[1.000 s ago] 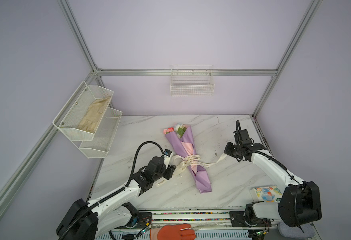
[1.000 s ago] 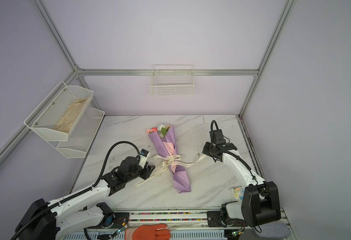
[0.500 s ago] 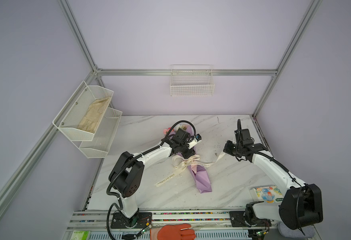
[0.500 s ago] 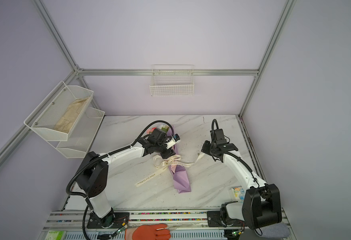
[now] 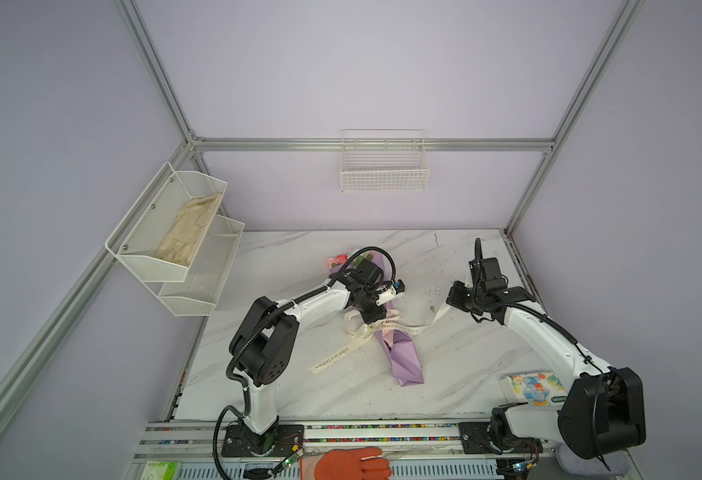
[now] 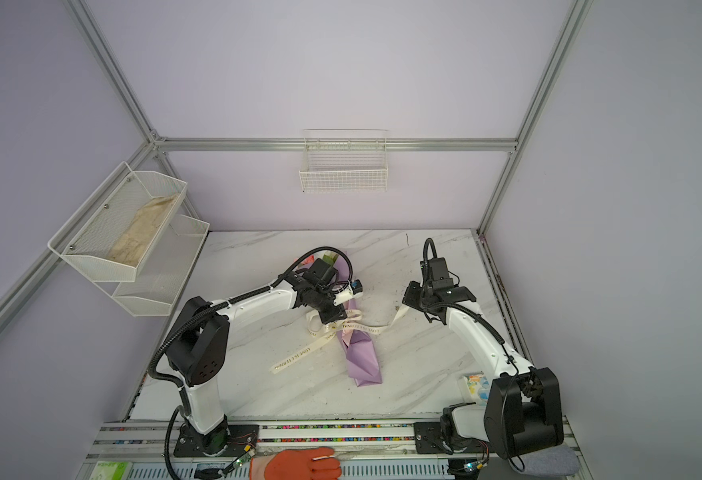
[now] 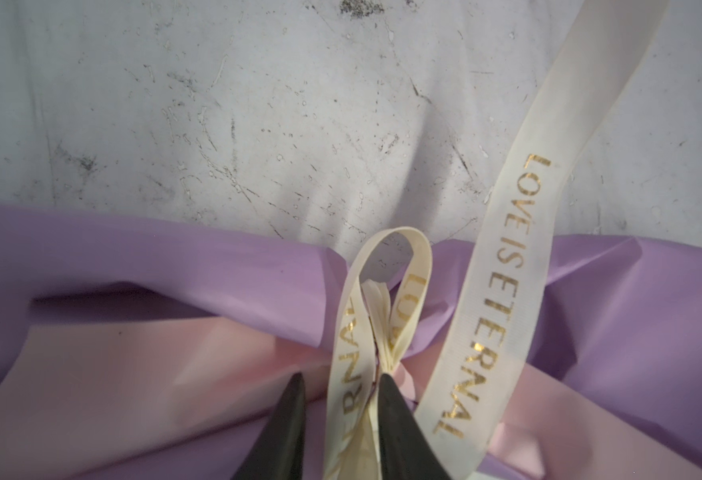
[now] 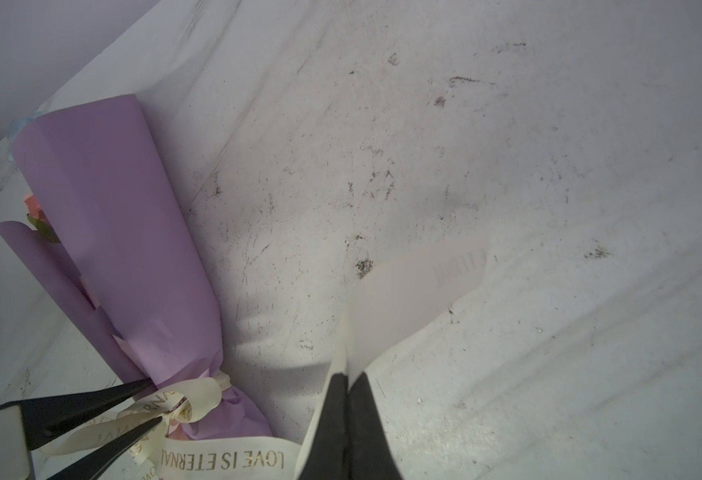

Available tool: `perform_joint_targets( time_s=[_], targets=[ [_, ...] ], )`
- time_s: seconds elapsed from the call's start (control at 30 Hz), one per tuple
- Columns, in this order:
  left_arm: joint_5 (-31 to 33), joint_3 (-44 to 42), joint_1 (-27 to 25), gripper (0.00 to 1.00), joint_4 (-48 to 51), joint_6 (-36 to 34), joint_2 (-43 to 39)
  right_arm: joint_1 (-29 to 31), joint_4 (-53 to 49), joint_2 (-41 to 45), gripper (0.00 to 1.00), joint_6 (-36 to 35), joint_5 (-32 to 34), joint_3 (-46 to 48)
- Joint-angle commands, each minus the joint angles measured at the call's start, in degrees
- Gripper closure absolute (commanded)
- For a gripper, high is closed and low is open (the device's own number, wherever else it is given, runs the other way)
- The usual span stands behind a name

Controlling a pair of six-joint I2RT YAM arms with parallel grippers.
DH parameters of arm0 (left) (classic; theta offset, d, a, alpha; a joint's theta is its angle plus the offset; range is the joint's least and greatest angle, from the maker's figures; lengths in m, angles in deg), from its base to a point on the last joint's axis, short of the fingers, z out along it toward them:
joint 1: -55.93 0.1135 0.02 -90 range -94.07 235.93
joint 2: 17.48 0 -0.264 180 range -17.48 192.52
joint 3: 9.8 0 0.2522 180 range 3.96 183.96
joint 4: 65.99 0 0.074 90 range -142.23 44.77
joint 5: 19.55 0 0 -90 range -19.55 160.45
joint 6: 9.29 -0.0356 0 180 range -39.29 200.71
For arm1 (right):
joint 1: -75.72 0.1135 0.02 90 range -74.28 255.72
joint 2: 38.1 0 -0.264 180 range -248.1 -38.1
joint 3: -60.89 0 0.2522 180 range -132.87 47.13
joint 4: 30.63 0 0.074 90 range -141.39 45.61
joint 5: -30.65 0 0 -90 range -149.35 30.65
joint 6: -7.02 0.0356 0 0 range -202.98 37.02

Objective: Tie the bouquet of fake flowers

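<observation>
Lilac paper wraps the bouquet (image 5: 403, 357), which lies flat on the marble desk (image 5: 299, 257) with its fake flowers (image 5: 337, 261) at the far end. A cream ribbon (image 7: 503, 270) with gold letters runs around the bouquet's narrow waist and is knotted on top. Directly over that waist the left fingers (image 7: 291, 424) stand slightly apart, one on each side of a small ribbon loop, not clamped on it. To the right of the bouquet, off the paper, the right fingers (image 8: 332, 415) are pressed together on one ribbon end, holding it above the desk.
</observation>
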State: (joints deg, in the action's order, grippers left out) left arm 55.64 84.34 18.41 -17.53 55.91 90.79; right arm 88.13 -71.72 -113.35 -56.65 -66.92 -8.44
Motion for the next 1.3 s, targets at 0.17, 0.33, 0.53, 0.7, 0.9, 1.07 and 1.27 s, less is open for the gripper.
perform_joint_targets(
  time_s=[0.17, 0.33, 0.53, 0.7, 0.9, 1.07, 1.27],
  targets=[
    [-2.5, 4.0, 0.3, 0.96, -1.5, -0.3, -2.5, -0.2, 0.4, -0.3, 0.98, 2.1, 1.4, 2.3],
    [-6.0, 0.3, 0.3, 1.0, -4.7, 2.1, -6.8, -0.3, 0.3, -0.6, 0.93, 3.7, 1.4, 3.4],
    [-8.8, -5.0, 0.2, 1.0, -7.6, 5.0, -10.8, -0.3, -1.9, 1.9, 0.63, 6.5, -0.2, 1.5],
    [-10.1, -7.4, 0.1, 1.0, -8.4, 6.9, -11.6, -0.2, 3.4, 7.9, 0.56, 13.7, -11.1, 4.3],
    [-11.6, -8.0, 0.0, 1.0, -8.6, 9.0, -11.2, 2.1, 29.4, 9.3, 0.57, 33.9, -30.1, 18.4],
    [-12.3, -9.0, -0.1, 1.0, -9.1, 9.5, -11.5, 7.0, 39.8, 5.1, 0.55, 39.7, -30.3, 20.6],
    [-13.0, -10.0, -0.2, 1.0, -9.5, 10.1, -11.9, 12.2, 54.5, -1.8, 0.51, 48.4, -30.4, 21.8]
  ],
)
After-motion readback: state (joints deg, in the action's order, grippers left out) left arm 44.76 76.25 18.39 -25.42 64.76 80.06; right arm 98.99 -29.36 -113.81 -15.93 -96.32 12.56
